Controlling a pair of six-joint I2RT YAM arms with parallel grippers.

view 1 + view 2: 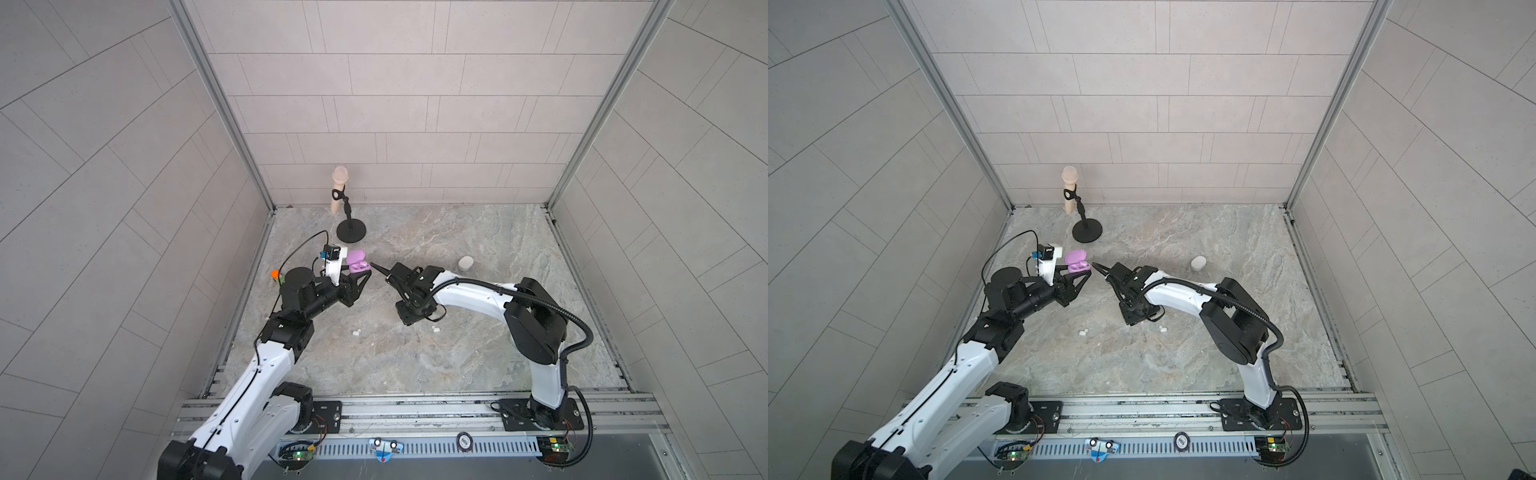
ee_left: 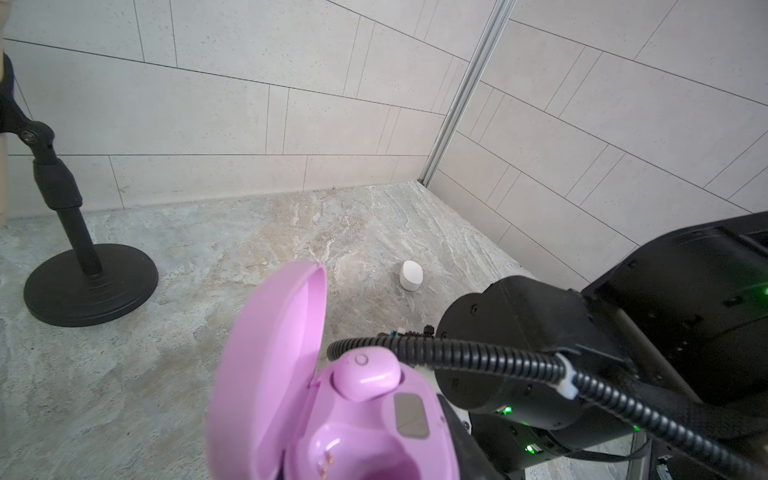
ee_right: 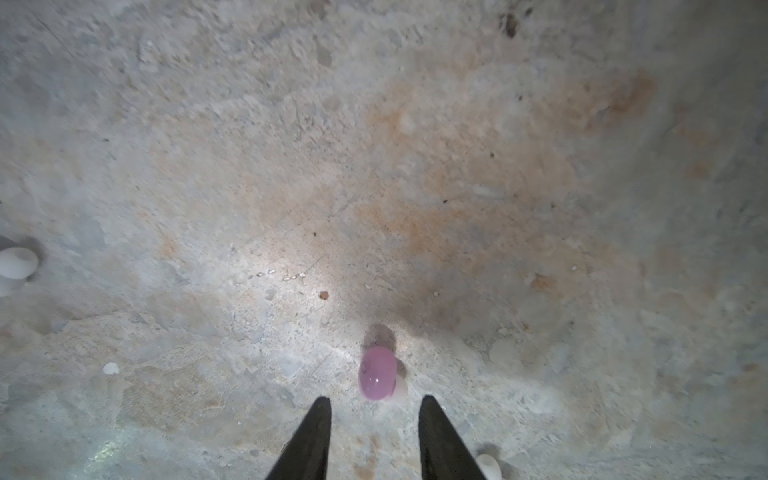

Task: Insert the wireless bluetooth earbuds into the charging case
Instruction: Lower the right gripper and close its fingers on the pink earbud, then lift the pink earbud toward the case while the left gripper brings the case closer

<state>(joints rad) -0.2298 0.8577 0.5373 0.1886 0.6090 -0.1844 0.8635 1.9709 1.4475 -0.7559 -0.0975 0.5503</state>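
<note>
Left gripper (image 1: pixel 360 275) is clamped on the base of a lilac charging case (image 1: pixel 357 261) and holds it clear of the tabletop, with the lid hinged open. Its arm, the left arm (image 1: pixel 253 374), rises from the near rail, bends at the elbow and turns its wrist inward. The right arm (image 1: pixel 478 293) arches over from its own base and runs toward the middle. The right gripper (image 1: pixel 379 270) points down at the tabletop, near it but apart.

In the right wrist view this gripper (image 3: pixel 375 398) has its two black fingers (image 3: pixel 316 432) spread, with nothing between them.

Both arms work over a marbled grey-and-tan stone tabletop (image 1: pixel 457 365). It is boxed in by pale tiled walls (image 1: pixel 395 104) with aluminium corner posts. A black microphone stand (image 1: pixel 351 232) carrying a beige microphone (image 1: pixel 338 183) stands at the back. A shut white charging case (image 1: pixel 465 263) sits well to the right.

The lilac case is glossy, with a grey patch on its face. One lilac earbud (image 2: pixel 365 374) is seated in a well, and the well beside it shows bare contacts. A loose lilac earbud (image 3: pixel 376 379), rounded and shiny, appears just beyond the right fingertips. It rests on the stone. Two white earbuds (image 1: pixel 356 332) (image 1: pixel 435 328) lie apart on the near stone.
</note>
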